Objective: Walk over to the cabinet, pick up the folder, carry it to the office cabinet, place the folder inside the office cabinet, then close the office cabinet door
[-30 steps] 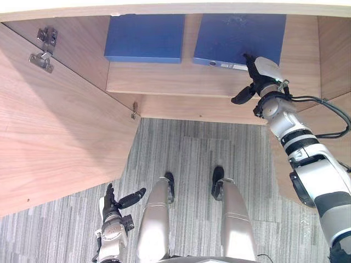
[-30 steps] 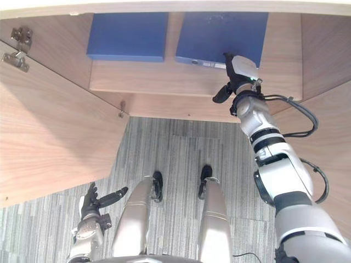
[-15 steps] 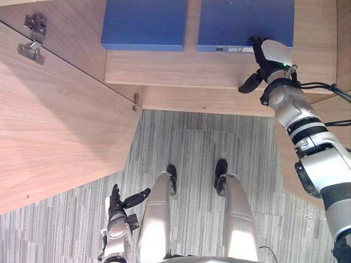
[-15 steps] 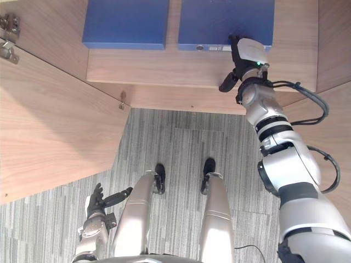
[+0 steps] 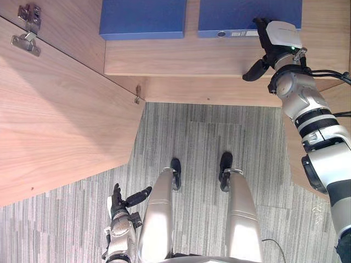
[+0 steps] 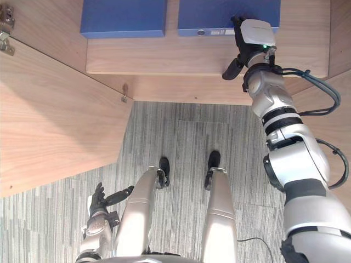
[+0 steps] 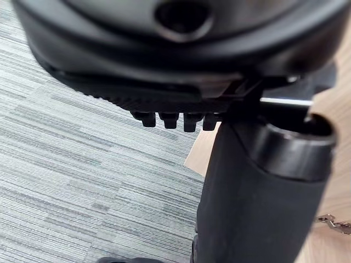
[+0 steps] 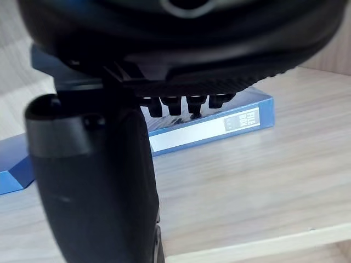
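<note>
Clearly the folder [image 5: 236, 13] lies just ahead of the right hand's [image 5: 282, 37] straight, unclenched fingers [image 8: 189, 103], its labelled spine crosswise to them, fingertips touching it or nearly so.

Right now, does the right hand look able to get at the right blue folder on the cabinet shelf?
Probably yes: the right hand sits at the near edge of the right blue folder, fingers straight. The cabinet door stands wide open, and nothing lies between them.

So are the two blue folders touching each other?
Apart. The left eye view shows a strip of bare shelf between the left folder and the right folder.
</note>
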### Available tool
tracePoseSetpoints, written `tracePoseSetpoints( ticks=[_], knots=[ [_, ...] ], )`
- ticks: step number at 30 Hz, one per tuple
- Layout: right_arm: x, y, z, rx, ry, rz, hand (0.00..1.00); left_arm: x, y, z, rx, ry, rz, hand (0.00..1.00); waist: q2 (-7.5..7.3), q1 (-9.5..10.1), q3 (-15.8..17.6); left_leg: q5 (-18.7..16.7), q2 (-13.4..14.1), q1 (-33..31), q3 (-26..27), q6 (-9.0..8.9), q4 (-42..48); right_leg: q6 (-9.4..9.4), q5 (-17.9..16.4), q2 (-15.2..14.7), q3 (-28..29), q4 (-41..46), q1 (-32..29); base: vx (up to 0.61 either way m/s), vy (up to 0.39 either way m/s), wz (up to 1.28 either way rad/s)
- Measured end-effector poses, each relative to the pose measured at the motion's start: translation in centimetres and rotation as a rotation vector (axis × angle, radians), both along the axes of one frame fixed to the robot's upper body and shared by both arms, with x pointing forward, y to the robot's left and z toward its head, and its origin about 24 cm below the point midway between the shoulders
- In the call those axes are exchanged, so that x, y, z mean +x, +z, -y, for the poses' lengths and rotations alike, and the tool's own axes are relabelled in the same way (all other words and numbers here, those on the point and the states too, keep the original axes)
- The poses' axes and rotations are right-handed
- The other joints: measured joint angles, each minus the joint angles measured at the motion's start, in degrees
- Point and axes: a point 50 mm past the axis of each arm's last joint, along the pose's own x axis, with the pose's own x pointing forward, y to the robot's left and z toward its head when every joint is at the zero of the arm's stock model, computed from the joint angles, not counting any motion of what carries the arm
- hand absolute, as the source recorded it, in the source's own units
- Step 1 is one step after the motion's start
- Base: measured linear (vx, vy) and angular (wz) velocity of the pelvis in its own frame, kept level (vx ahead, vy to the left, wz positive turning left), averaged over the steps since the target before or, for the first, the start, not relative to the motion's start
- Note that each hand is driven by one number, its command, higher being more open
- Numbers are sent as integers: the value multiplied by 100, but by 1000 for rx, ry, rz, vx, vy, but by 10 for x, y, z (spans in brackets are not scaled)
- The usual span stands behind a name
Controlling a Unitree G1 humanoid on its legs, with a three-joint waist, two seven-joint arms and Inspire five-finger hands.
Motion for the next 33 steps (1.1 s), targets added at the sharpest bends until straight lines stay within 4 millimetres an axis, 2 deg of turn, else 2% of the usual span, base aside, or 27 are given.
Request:
tracePoseSetpoints(
  ticks=[3, 6, 8, 11, 14, 17, 20, 21, 22, 24, 25, 27, 28, 29, 30, 31, 33],
  knots=[
    [1, 1, -3, 61, 11, 17, 100, 3, 4, 0, 5, 3, 21, 100, 5, -23, 55, 5, 18, 28, 1, -3, 14, -28, 17, 31, -2, 9, 22, 10, -6, -3],
    [-7, -2, -8, 198, 38, 93, 100, 6, 7, 0, 14, 17, 39, 100, 4, -19, 139, -35, 81, 32, 5, -25, 116, -39, 17, 103, 4, 39, 41, 24, 0, -10],
    [-17, -1, -13, 266, 45, 214, 100, 6, 8, 0, 26, 28, 37, 100, 5, -30, 177, -105, 133, 32, 30, -24, 218, -51, 5, 159, 34, 92, 31, 40, 8, -19],
    [-37, 16, -20, 352, 46, 454, 100, 7, 9, -1, 58, 46, 31, 100, 8, -60, 198, -242, 227, 76, 78, -28, 443, -54, -38, 241, 92, 246, 51, 32, 16, -18],
    [-46, 16, -26, 414, 51, 549, 100, 11, 11, -1, 73, 45, 33, 100, 4, -105, 200, -282, 267, 278, 168, -18, 474, -51, -36, 285, 160, 249, 213, 3, 23, -17],
    [-42, -28, -42, 462, 61, 442, 100, 9, 9, -1, 74, 43, 19, 100, -54, -195, 170, -253, 324, 775, 285, -36, 197, -14, 54, 363, 214, -82, 674, -5, 31, -22],
    [-42, -112, -61, 491, 43, 177, 100, 7, 5, 2, 83, 26, -4, 100, -186, -222, 112, -84, 385, 1485, 472, -66, -405, -69, 239, 435, 221, -710, 1338, 52, 24, -24],
    [-47, -150, -70, 518, 29, 43, 100, 5, 3, 3, 86, 19, -19, 100, -246, -236, 77, -13, 390, 1790, 514, -114, -650, -57, 300, 456, 220, -911, 1613, 96, -4, -15],
    [-51, -170, -73, 532, 17, -23, 100, 4, 2, 3, 89, 15, -26, 100, -273, -243, 54, 18, 390, 1939, 528, -127, -773, -61, 310, 463, 215, -1002, 1753, 130, -22, -8],
    [-80, -248, -87, 601, -31, -305, 100, -1, -4, 5, 80, 13, -58, 100, -372, -243, -162, 153, 390, 2476, 580, -174, -1253, -115, 367, 504, 167, -1365, 2252, 155, -27, 0],
    [-90, -268, -90, 620, -47, -378, 100, -3, -6, 5, 75, 13, -73, 100, -394, -248, -260, 184, 395, 2596, 584, -197, -1389, -121, 382, 522, 148, -1491, 2370, 181, -17, 1],
    [-136, -331, -100, 686, -107, -628, 100, -13, -17, 8, 54, 25, -139, 100, -430, -273, -629, 237, 457, 3033, 618, -221, -1751, -138, 468, 638, 120, -1941, 2834, 192, 3, -8],
    [-148, -344, -102, 706, -123, -682, 100, -16, -19, 8, 50, 28, -156, 100, -442, -294, -709, 237, 472, 3134, 611, -221, -1805, -140, 483, 671, 135, -2026, 2946, 169, 29, -19],
    [-171, -364, -104, 774, -167, -768, 100, -20, -24, 8, 46, 34, -185, 100, -473, -336, -846, 225, 469, 3287, 459, -201, -1832, -153, 523, 735, 184, -2175, 3143, 138, 37, -32],
    [-191, -380, -103, 850, -231, -833, 100, -24, -28, 10, 32, 41, -210, 100, -521, -344, -994, 193, 404, 3406, 44, -150, -1840, -151, 580, 810, 273, -2316, 3304, 122, 37, -38],
    [-200, -387, -101, 886, -263, -856, 100, -26, -30, 11, 25, 44, -223, 100, -538, -357, -1056, 175, 371, 3477, -119, -177, -1849, -135, 610, 827, 308, -2385, 3388, 99, 77, -44],
    [-233, -406, -91, 1026, -388, -908, 100, -36, -38, 12, 0, 57, -281, 100, -598, -525, -1368, 73, 334, 3787, -233, -215, -2072, -43, 752, 896, 506, -2695, 3626, 51, 123, -54]
  ],
)
